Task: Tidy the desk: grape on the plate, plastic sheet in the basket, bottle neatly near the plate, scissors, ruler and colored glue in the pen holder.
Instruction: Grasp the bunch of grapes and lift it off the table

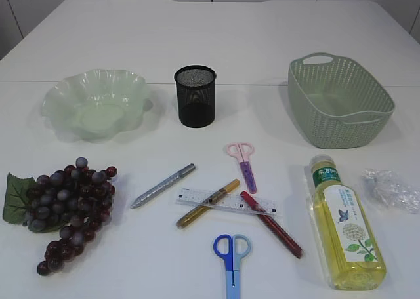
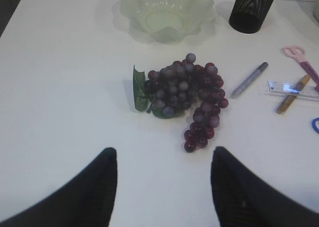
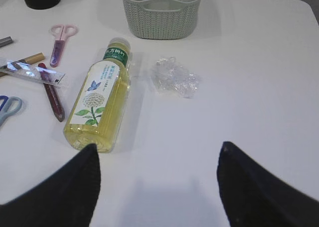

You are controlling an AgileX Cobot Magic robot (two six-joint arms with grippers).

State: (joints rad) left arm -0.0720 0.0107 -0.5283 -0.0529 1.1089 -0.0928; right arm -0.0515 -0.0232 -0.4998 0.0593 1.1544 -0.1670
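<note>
A dark purple grape (image 1: 69,204) bunch lies front left, ahead of my open left gripper (image 2: 162,155), which holds nothing. The pale green plate (image 1: 59,92) stands behind it. The yellow bottle (image 1: 344,227) lies on its side front right, with the crumpled plastic sheet (image 1: 394,189) beside it. My right gripper (image 3: 158,150) is open and empty, just short of the bottle (image 3: 99,105) and sheet (image 3: 174,77). Pink scissors (image 1: 243,162), blue scissors (image 1: 231,259), a clear ruler (image 1: 226,202) and silver (image 1: 163,185), gold (image 1: 208,203) and red (image 1: 271,223) glue pens lie mid-table.
The black mesh pen holder (image 1: 195,96) stands at the back centre. The green woven basket (image 1: 367,96) is back right. Neither arm shows in the exterior view. Bare white table lies under both grippers.
</note>
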